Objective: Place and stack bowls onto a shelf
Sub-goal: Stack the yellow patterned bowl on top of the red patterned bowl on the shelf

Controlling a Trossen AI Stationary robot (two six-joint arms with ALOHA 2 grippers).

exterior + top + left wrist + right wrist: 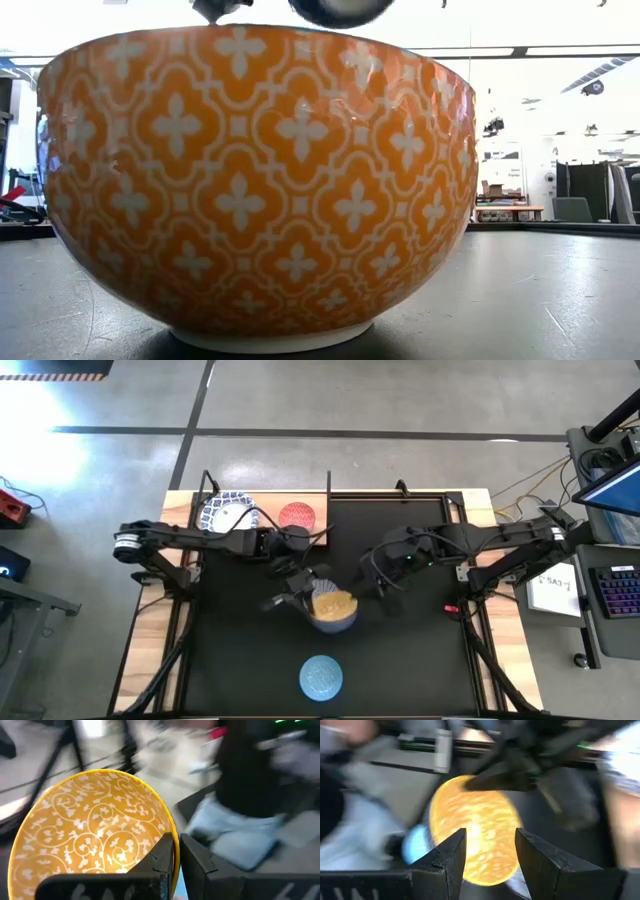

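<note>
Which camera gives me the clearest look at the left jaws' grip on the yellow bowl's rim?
The left wrist view: the left gripper is shut on the rim of the yellow scroll-patterned bowl. The high view shows that bowl small, between both arms. The right wrist view shows it blurred. The low view shows only an orange bowl.

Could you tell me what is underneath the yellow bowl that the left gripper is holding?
The yellow bowl is held tilted above a separate grey-striped bowl. The left gripper pinches the yellow rim. Anything beneath the grey-striped bowl is covered.
</note>
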